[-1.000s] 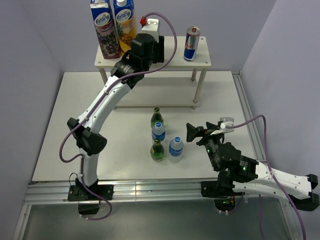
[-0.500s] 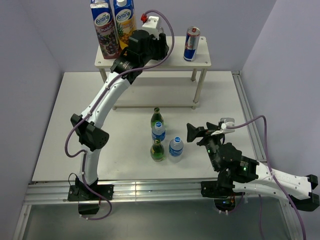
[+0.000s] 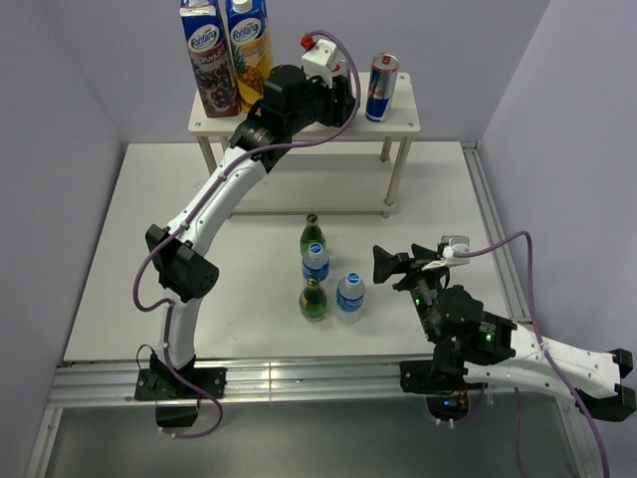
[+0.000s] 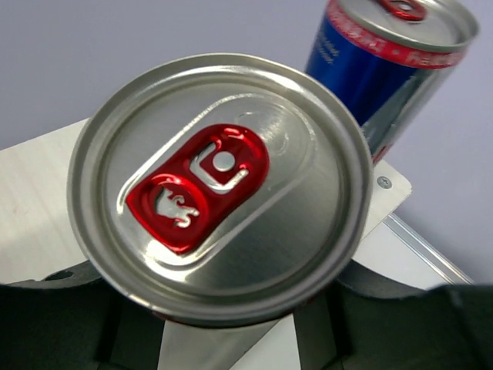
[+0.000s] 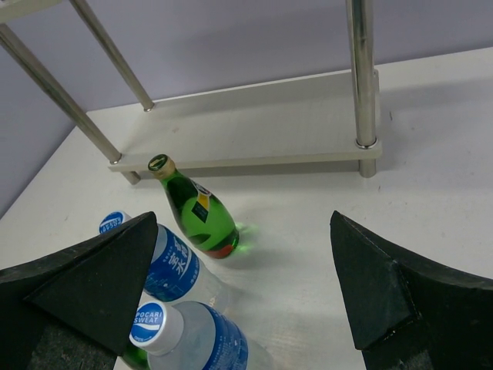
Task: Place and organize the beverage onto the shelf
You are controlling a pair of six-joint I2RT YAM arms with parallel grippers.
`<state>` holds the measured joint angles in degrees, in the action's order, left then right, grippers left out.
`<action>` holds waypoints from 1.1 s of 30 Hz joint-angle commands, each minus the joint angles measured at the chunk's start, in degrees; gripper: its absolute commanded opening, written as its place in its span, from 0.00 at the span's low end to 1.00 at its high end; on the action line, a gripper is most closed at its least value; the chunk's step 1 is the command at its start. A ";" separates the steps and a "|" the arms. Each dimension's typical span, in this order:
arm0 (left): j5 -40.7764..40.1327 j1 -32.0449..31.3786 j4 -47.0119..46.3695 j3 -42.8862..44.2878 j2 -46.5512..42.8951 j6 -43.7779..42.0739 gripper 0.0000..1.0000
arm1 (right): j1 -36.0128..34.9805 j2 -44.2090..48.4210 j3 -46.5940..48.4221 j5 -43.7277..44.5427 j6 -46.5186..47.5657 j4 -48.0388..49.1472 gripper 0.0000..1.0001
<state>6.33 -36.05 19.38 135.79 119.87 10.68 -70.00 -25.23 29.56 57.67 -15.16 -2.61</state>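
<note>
The white two-tier shelf (image 3: 402, 119) stands at the back of the table. My left gripper (image 3: 344, 96) is over its top board and is shut on a silver-topped can with a red tab (image 4: 219, 189). A blue and silver can (image 3: 381, 88) stands just right of it, also in the left wrist view (image 4: 385, 65). Two juice cartons (image 3: 227, 52) stand at the top board's left end. My right gripper (image 3: 393, 265) is open and empty, well above the table, right of the bottles.
Two green glass bottles (image 3: 313, 233) (image 3: 314, 299) and two blue-labelled water bottles (image 3: 316, 262) (image 3: 349, 295) stand clustered mid-table. In the right wrist view a green bottle (image 5: 199, 212) and the shelf's lower board (image 5: 254, 135) lie ahead. Walls enclose the table.
My left arm has moved right along the shelf's top board with the can, closer to the standing can. The right arm has not moved.
</note>
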 commanded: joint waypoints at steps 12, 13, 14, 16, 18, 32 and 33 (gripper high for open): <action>0.79 -2.36 -0.48 -5.00 0.62 -3.12 0.85 | -0.49 1.68 -0.56 1.04 -1.10 0.59 1.00; 0.62 -2.44 -0.48 -5.09 0.62 -3.29 0.86 | -0.49 1.77 -0.64 1.13 -1.10 0.59 1.00; 0.35 -2.44 -0.48 -5.18 0.54 -3.29 0.87 | -0.49 1.68 -0.56 1.13 -1.10 0.59 1.00; -0.35 -2.44 -0.48 -5.44 0.45 -3.38 0.88 | -0.49 1.68 -0.56 1.04 -1.10 0.68 1.00; -0.70 -2.44 -0.39 -5.71 0.27 -3.47 0.88 | -0.40 1.68 -0.56 1.04 -1.10 0.68 1.00; -6.06 -3.94 -1.88 -22.47 -12.90 -2.77 0.99 | -0.40 1.42 -0.56 1.21 -1.10 0.77 1.00; -6.06 -4.02 -2.23 -23.80 -13.96 -2.59 0.99 | -0.49 1.50 -0.56 1.22 -1.10 0.68 1.00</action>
<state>2.24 -39.33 13.96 116.20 109.47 7.14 -70.00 -24.12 29.54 57.67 -15.59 -2.63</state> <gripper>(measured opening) 0.993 0.997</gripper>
